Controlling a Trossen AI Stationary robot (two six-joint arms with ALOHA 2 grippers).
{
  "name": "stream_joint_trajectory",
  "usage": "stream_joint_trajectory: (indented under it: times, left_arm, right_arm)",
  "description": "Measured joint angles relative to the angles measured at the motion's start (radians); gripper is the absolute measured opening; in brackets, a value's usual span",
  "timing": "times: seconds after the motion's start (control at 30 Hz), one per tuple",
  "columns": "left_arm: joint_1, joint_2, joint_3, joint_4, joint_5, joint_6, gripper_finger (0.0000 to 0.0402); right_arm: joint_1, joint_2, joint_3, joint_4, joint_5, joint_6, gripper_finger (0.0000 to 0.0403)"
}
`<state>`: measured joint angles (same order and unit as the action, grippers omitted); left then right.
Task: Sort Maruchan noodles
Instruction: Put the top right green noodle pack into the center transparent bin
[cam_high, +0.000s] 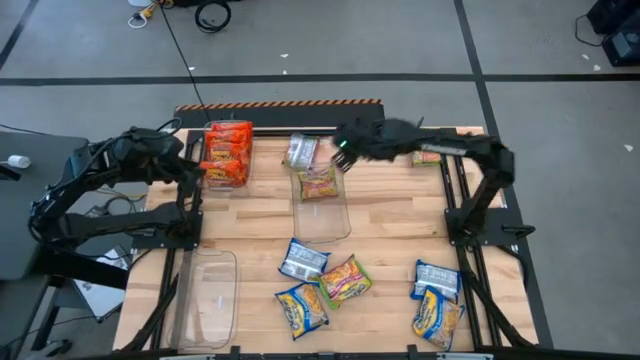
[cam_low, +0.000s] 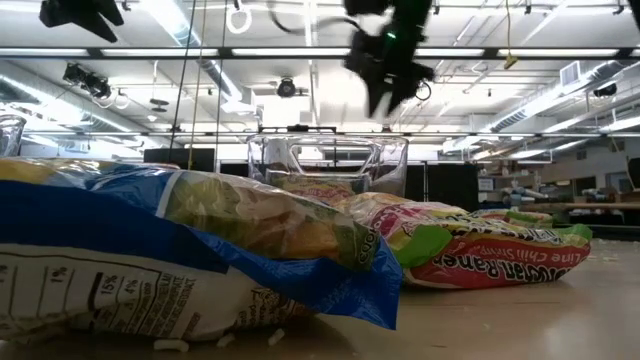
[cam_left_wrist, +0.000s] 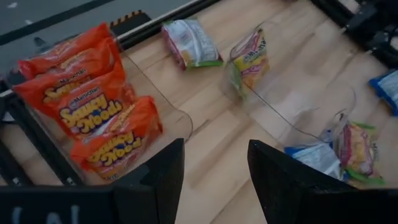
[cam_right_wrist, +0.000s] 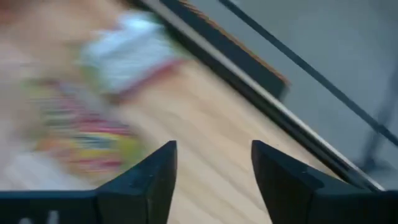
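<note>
Orange-red packets (cam_high: 226, 152) are already binned, and one yellow-pink packet (cam_high: 317, 184) lies in the middle bin (cam_high: 322, 225). Loose packets (cam_high: 328, 282) are left unsorted on the table (cam_high: 390, 220); both the right gripper (cam_high: 342, 158) and the left gripper (cam_high: 195, 172) are held wide and empty.

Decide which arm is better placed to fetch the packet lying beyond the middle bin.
Right: its gripper, fingers open and empty, hovers beside that packet; the left gripper sits at the orange-packet bin.

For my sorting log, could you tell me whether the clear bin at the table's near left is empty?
Empty. In the high view the near-left clear bin shows only bare wood through it, with no packets inside.
</note>
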<state>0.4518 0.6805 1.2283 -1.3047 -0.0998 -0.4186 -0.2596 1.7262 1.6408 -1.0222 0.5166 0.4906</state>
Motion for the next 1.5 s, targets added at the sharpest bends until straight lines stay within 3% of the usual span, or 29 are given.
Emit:
stream_joint_trajectory:
  times: [0.2, 0.43, 0.67, 0.8, 0.93, 1.13, 1.43, 1.5]
  left_arm:
    - [-0.052, -0.061, -0.078, 0.077, 0.01, -0.073, 0.0181]
    - [-0.111, -0.079, -0.209, 0.369, 0.023, -0.101, 0.0181]
    - [-0.122, 0.064, -0.177, 0.378, -0.036, -0.028, 0.0181]
    - [-0.123, 0.125, -0.146, 0.378, -0.034, 0.007, 0.0181]
    - [-0.123, 0.146, -0.116, 0.378, -0.038, 0.012, 0.0181]
    - [-0.122, 0.142, -0.089, 0.378, -0.045, 0.011, 0.0181]
    - [-0.122, 0.13, -0.087, 0.378, -0.045, 0.012, 0.0181]
    - [-0.122, 0.124, -0.086, 0.377, -0.046, 0.012, 0.0181]
  right_arm:
    - [-0.194, -0.117, -0.221, -0.073, 0.04, 0.035, 0.0246]
    - [-0.417, -0.09, -0.444, -0.049, 0.056, -0.026, 0.0232]
    - [-0.545, 0.031, -0.44, -0.022, 0.022, -0.05, 0.0226]
    - [-0.57, 0.071, -0.44, -0.005, -0.065, -0.029, 0.0225]
    - [-0.57, 0.113, -0.441, 0.031, -0.059, -0.015, 0.0214]
    - [-0.58, 0.156, -0.441, 0.094, -0.042, 0.06, 0.0166]
    - [-0.589, 0.126, -0.443, 0.094, -0.001, 0.083, 0.0018]
    - [-0.588, 0.088, -0.443, 0.093, -0.001, 0.083, 0.001]
